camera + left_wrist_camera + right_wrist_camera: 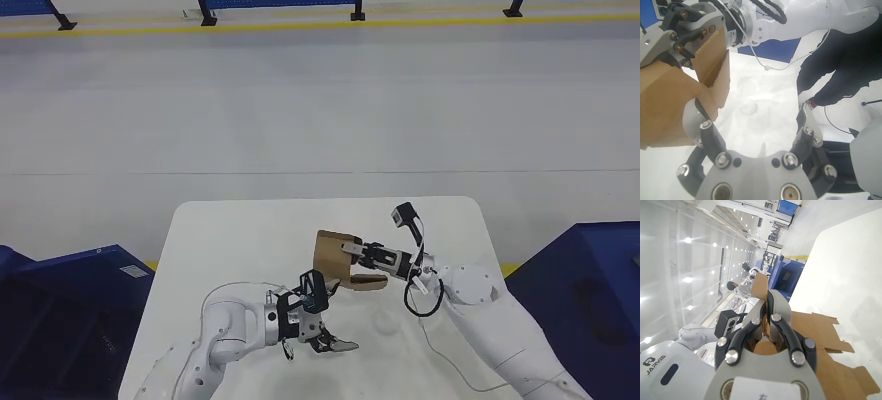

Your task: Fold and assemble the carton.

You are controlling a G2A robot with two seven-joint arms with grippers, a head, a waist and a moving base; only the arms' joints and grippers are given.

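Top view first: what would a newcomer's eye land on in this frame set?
The brown carton, partly folded with flaps loose, is held over the middle of the white table. The right gripper is clamped on one flap; the left gripper sits open close beside it.

A dark logo point(654, 363) with one word in capital letters stands on a white arm cover point(683, 349); it is a brand mark and the letters are clear. On the base of the right gripper point(767, 300) sits a white sticker point(763, 389) with one dark character, cut off at the edge, so I cannot tell it. The silver wrist ring point(745, 22) of the right arm bears a small white label point(732, 36) with fine print, too small to read. A blue bin point(70, 280) beside the left edge of the table point(230, 240) carries a white label point(130, 270), also too small to read.
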